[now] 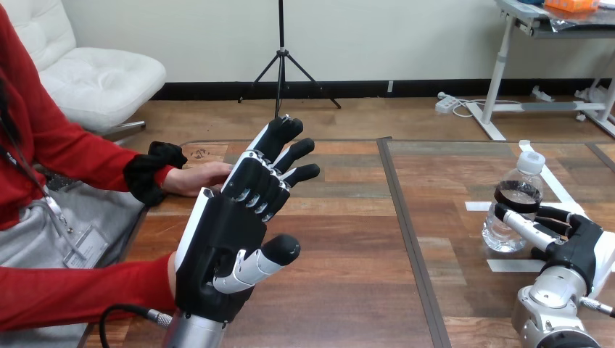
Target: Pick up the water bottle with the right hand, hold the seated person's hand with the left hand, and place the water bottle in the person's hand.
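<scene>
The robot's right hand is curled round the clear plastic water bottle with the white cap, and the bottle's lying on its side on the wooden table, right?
Not quite: in the head view the clear plastic water bottle stands upright on the wooden table, not on its side. The right hand is curled round it, as you said.

The left robot hand (217, 246) is showing a black body with a white shell running down one edge. Its fingers (294, 154) are showing black tips and pale, silvery joint pieces, and the thumb is wearing a white segment under a rounded black tip. The right robot hand (576, 246) is showing black with white shells too. Both forearms (190, 335) are gleaming silver.
</scene>
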### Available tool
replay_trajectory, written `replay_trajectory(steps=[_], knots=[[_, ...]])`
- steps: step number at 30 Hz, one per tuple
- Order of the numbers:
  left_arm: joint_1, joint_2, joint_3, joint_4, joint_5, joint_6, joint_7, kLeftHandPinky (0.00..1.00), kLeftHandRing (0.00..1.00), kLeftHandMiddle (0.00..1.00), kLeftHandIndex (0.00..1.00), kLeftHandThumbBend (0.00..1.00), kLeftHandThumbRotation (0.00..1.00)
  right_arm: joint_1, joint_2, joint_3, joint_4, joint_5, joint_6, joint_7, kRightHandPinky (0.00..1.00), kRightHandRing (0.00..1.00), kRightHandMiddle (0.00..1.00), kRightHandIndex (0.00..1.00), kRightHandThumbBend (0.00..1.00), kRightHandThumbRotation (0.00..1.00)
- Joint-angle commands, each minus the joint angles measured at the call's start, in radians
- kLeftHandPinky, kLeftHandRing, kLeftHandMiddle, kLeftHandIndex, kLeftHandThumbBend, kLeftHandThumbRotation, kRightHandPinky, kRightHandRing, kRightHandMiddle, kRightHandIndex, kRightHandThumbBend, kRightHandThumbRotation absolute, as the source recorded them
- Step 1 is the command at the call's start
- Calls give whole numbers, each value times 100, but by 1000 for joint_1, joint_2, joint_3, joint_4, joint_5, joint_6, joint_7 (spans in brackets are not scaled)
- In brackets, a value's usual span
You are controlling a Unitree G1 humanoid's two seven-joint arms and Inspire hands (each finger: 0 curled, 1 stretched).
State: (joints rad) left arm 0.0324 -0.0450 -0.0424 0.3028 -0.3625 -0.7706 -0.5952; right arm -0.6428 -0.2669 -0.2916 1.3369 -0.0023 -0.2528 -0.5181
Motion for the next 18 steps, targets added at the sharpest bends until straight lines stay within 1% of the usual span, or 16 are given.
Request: replay_trajectory(steps=[1, 4, 7, 10, 13, 18], knots=[[-54, -12, -11, -17, -4, -3, -4, 81, 89, 93, 91, 100, 57, -74, -2, -4, -17, 3, -17, -8, 53, 59, 59, 51, 90, 0], [-62, -16, -12, -11, -10, -2, -10, 81, 89, 92, 91, 100, 58, -73, -4, -2, -18, 2, -13, -4, 53, 59, 60, 52, 90, 0], [-71, -16, -16, -4, -29, 8, -31, 82, 90, 93, 91, 100, 57, -73, 1, -11, -22, 10, -29, -13, 52, 58, 59, 52, 91, 0], [-76, -20, -17, -2, -26, 16, -28, 83, 90, 93, 91, 100, 57, -70, -2, -9, -20, 9, -26, -1, 53, 59, 59, 52, 92, 0], [-82, -24, -18, 5, -24, 16, -29, 83, 90, 93, 91, 100, 57, -69, 1, -4, -23, 5, -28, -8, 54, 59, 59, 53, 94, 0], [-86, -24, -24, 2, -30, 27, -36, 83, 91, 94, 91, 100, 56, -65, 6, -10, -25, 14, -42, 15, 54, 59, 59, 54, 94, 0]])
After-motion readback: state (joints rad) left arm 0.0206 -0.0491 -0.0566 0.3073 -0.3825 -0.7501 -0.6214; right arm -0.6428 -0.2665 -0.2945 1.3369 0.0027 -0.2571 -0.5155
